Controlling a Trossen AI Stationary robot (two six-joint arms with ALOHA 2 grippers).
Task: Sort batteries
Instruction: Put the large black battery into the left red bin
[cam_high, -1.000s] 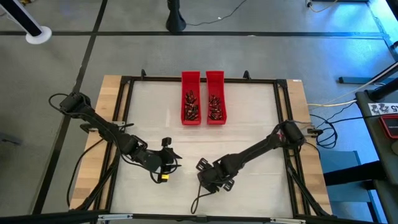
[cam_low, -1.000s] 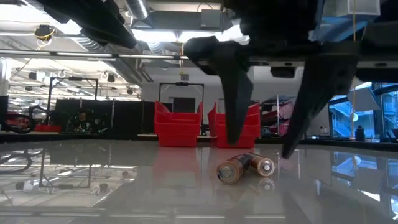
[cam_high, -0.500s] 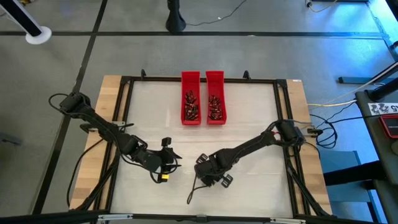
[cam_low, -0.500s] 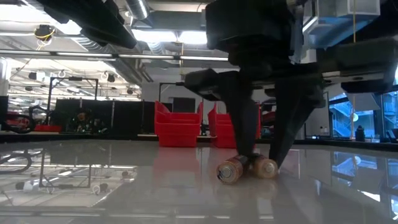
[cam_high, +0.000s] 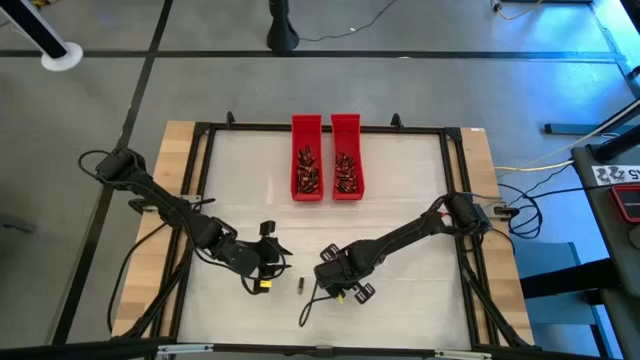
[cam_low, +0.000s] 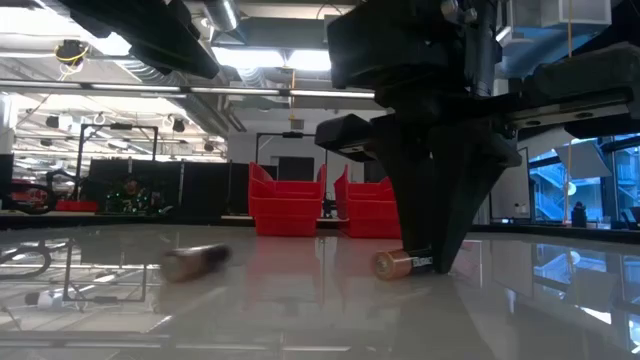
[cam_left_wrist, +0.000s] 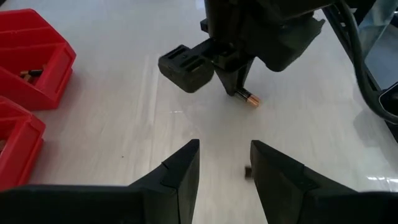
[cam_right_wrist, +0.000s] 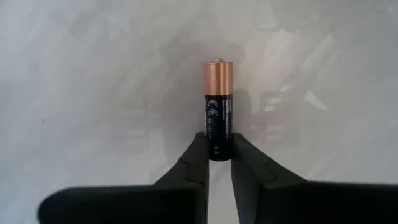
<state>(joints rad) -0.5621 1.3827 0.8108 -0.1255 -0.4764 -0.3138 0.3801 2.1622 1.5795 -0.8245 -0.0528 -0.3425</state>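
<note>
Right gripper (cam_right_wrist: 216, 155) is down at the table surface with its two fingers pinched narrow on the dark end of one battery (cam_right_wrist: 217, 106), whose coppery end sticks out past the fingertips. Seen from above, this gripper (cam_high: 337, 280) sits near the front middle of the table (cam_high: 400, 180), well apart from the two red trays (cam_high: 326, 160) at the far side, which already hold many small batteries. A second battery (cam_high: 300, 286) lies loose on the table between the two grippers; in the low view it shows as a blur (cam_low: 197, 262), so it may be rolling. Left gripper (cam_left_wrist: 224, 165) hovers just beside it, fingers part open with nothing between them. The grip takes only the tail of the battery, so I judge the lift should be slow and straight up, keeping the wrist level so the long free end does not swing or slip out. Check that it comes clear of the table before carrying it toward the trays. Which tray suits this battery cannot be told. The loose one should be allowed to settle before the left gripper closes on it.
</note>
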